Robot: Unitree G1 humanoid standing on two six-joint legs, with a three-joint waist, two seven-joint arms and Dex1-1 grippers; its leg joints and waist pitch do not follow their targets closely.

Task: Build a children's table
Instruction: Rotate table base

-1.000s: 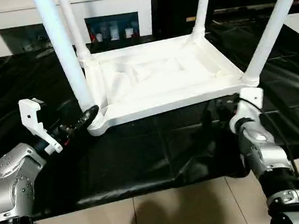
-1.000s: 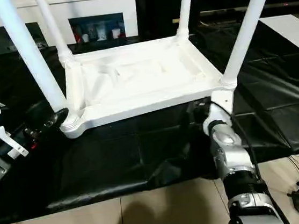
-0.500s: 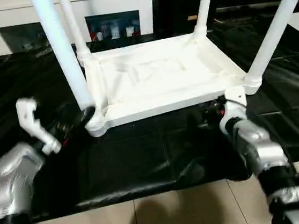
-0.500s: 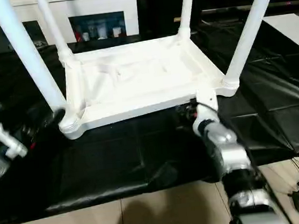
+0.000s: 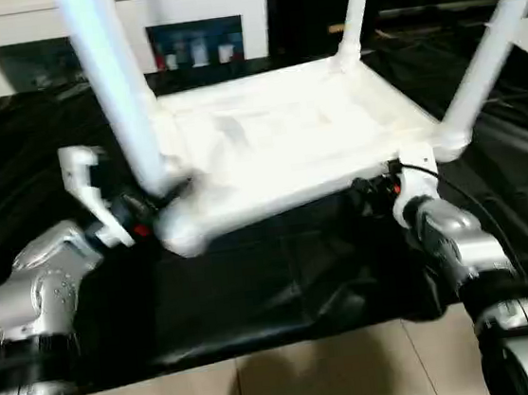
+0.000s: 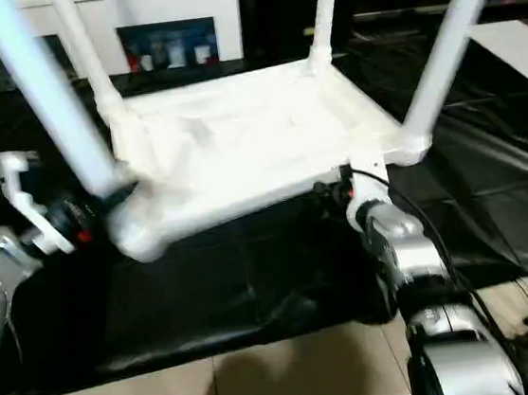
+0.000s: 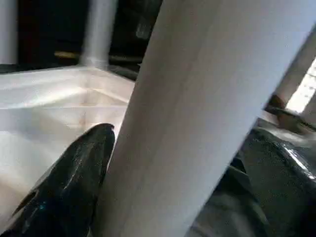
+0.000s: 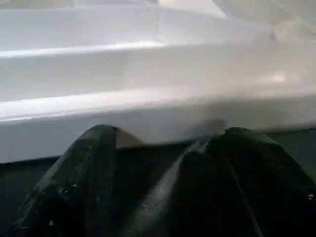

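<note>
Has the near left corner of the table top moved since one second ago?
Yes. The table top corner at the left gripper has slid over the black cover, toward the cover's near edge.

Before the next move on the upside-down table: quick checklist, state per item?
1. All four legs seated in the top: ok, four white legs stand up from the corners.
2. Left gripper at the near-left leg: ok, one black finger lies against the leg; a full grip cannot be told.
3. Right gripper at the top's near edge: ok, its fingers point at the rim close up; contact cannot be told.
4. Top flat on the black sheet: ok, the near-left corner looks down on it.
5. Leg tightness in the sockets: cannot tell.
</note>
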